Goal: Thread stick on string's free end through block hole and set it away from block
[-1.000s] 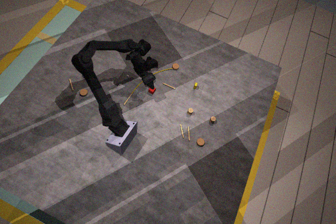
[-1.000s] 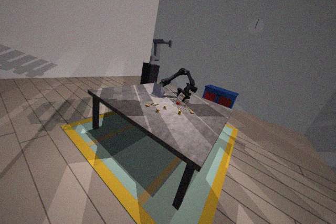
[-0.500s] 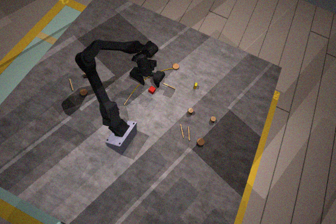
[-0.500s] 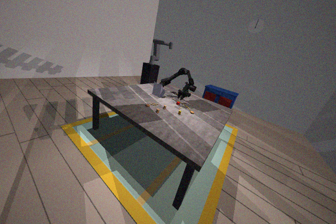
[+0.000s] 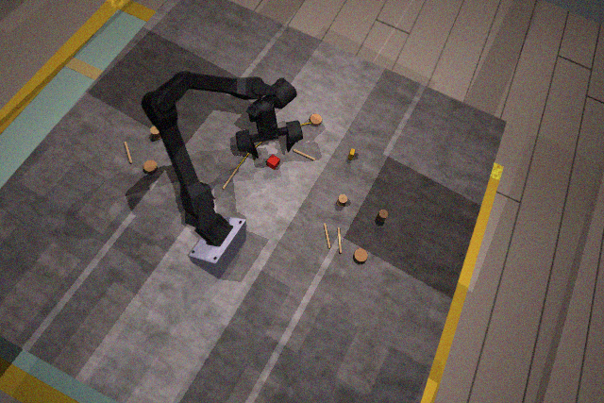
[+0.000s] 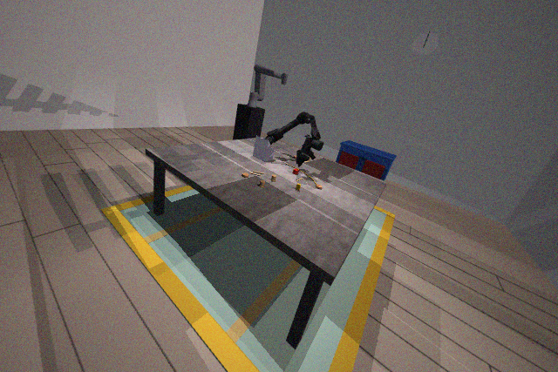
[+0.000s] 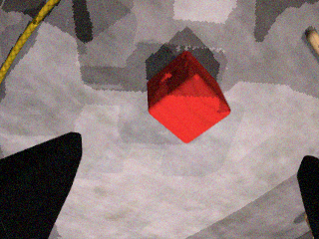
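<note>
A red block (image 5: pixel 273 161) (image 6: pixel 296 171) (image 7: pixel 188 102) sits on the table; I see no hole in the faces in view. The round wooden button (image 5: pixel 315 119) (image 6: pixel 318 186) lies beyond it. The yellow string (image 5: pixel 306 124) (image 6: pixel 309 176) (image 7: pixel 24 39) runs from the button under the gripper. The string's stick (image 5: pixel 228 177) lies on the table at its free end, on the arm-base side of the block. My gripper (image 5: pixel 272 151) (image 6: pixel 299 165) (image 7: pixel 197 157) is wide open and empty above the table near the red block, one finger to each side in the wrist view.
A loose stick (image 5: pixel 304 155) (image 7: pixel 314 43) lies right of the red block. A small yellow block (image 5: pixel 351 153) (image 6: pixel 297 187) stands farther right. Two loose sticks (image 5: pixel 327 236) (image 5: pixel 339 240) and several wooden discs lie lower right. Another stick (image 5: pixel 127 152) and disc (image 5: pixel 150 165) lie left of the arm.
</note>
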